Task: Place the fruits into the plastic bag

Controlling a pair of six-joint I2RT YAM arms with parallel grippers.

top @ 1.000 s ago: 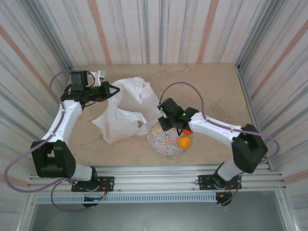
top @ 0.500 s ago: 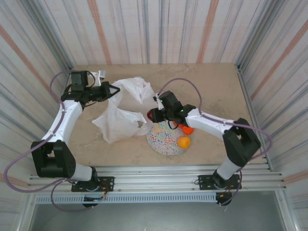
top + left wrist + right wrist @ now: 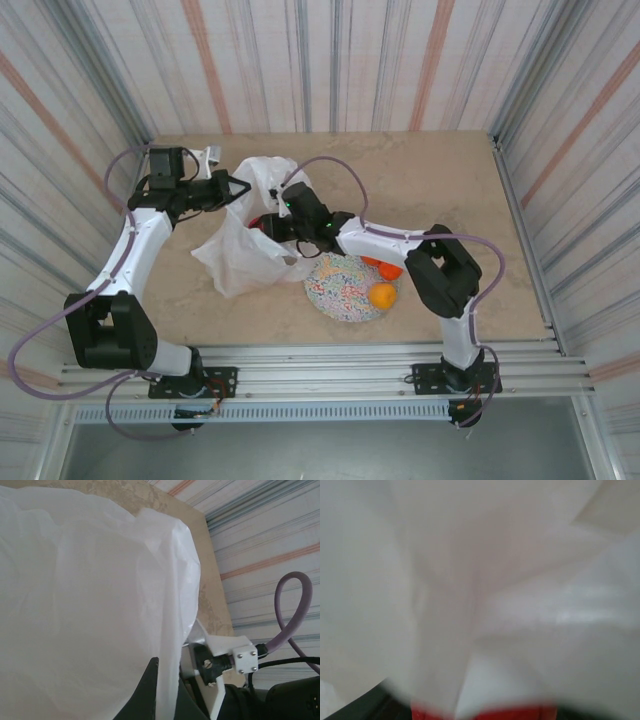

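Observation:
The white crinkled plastic bag (image 3: 245,258) lies left of centre on the table. My left gripper (image 3: 236,187) is shut on its upper rim and holds the mouth up. In the left wrist view the bag's film (image 3: 90,605) is pinched in the left gripper (image 3: 167,692), between its dark fingers (image 3: 149,690). My right gripper (image 3: 266,224) reaches into the bag's mouth, shut on a red fruit (image 3: 257,222). In the right wrist view that fruit (image 3: 485,714) shows red at the bottom edge, against blurred bag film (image 3: 495,580). An orange fruit (image 3: 382,295) and a red-orange one (image 3: 387,269) lie on the speckled plate (image 3: 340,285).
The plate sits just right of the bag, under the right forearm (image 3: 380,240). The right arm's white wrist block (image 3: 242,657) and purple cable (image 3: 287,615) show close behind the bag's edge. Striped walls (image 3: 560,120) surround the table on three sides.
My right gripper has swung left from above the plate to the bag's mouth, carrying the red fruit. The left gripper has stayed where it was, but the right side of the bag's rim has shifted left.

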